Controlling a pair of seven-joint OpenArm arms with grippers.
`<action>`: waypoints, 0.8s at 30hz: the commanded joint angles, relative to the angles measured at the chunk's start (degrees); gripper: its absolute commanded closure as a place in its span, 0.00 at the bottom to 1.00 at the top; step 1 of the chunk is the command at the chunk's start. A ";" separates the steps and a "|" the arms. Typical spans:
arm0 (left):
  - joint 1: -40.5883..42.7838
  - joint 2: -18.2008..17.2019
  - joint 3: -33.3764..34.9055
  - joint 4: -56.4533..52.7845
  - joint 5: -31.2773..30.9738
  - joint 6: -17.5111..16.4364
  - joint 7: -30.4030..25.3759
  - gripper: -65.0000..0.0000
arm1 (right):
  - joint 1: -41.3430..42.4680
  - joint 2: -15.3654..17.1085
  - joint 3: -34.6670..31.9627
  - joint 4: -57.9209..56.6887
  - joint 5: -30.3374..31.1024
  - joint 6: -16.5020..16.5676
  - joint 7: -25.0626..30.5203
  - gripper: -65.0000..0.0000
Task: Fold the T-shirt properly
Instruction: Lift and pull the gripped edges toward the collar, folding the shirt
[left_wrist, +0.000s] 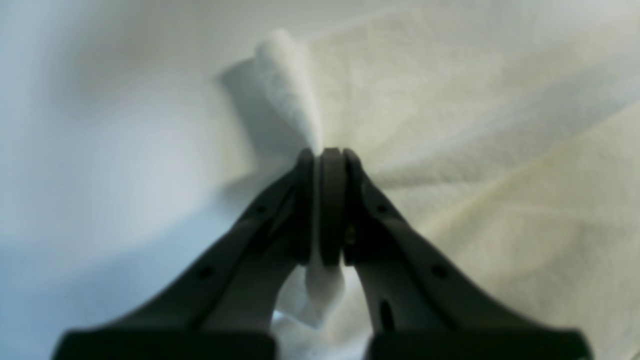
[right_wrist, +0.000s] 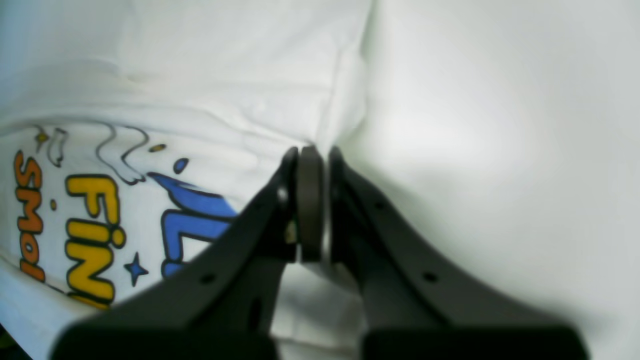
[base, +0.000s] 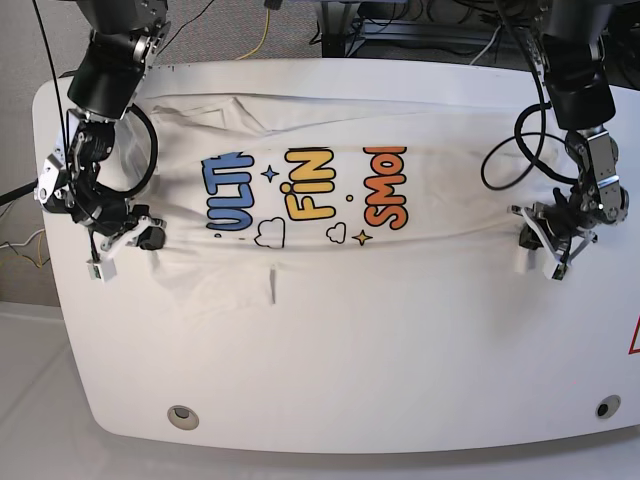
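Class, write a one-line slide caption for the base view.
Both claws, left and right, pinch opposite ends of the printed white T-shirt stretched across the tabletop.

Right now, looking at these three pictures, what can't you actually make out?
- Base view: the white printed cotton T-shirt's upper part lies folded over; its neck is hidden.
- Right wrist view: the right gripper covers the blue letters.
- Left wrist view: blur; the left gripper pinches unidentifiable cloth.

Left wrist view is soft all over: T-shirt (left_wrist: 450, 150) weave barely resolves beyond the left gripper (left_wrist: 320, 155). Right wrist view: print (right_wrist: 90, 220) left of the right gripper (right_wrist: 312, 152) is cut off by the shirt's fold, and the finger (right_wrist: 240, 250) covers the blue letters' lower part.
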 joint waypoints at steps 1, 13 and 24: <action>0.90 -1.53 -0.17 3.55 -0.61 -0.06 1.90 1.00 | -0.71 1.29 1.25 3.52 0.62 -0.28 0.62 1.00; 6.02 -4.80 -0.69 12.42 -3.63 -0.06 11.38 1.00 | -7.49 1.13 4.97 9.35 0.71 -0.96 4.24 1.00; 7.76 -4.00 -1.80 17.95 -2.51 -0.06 10.57 1.00 | -9.06 1.07 4.78 12.37 0.93 -1.10 5.23 1.00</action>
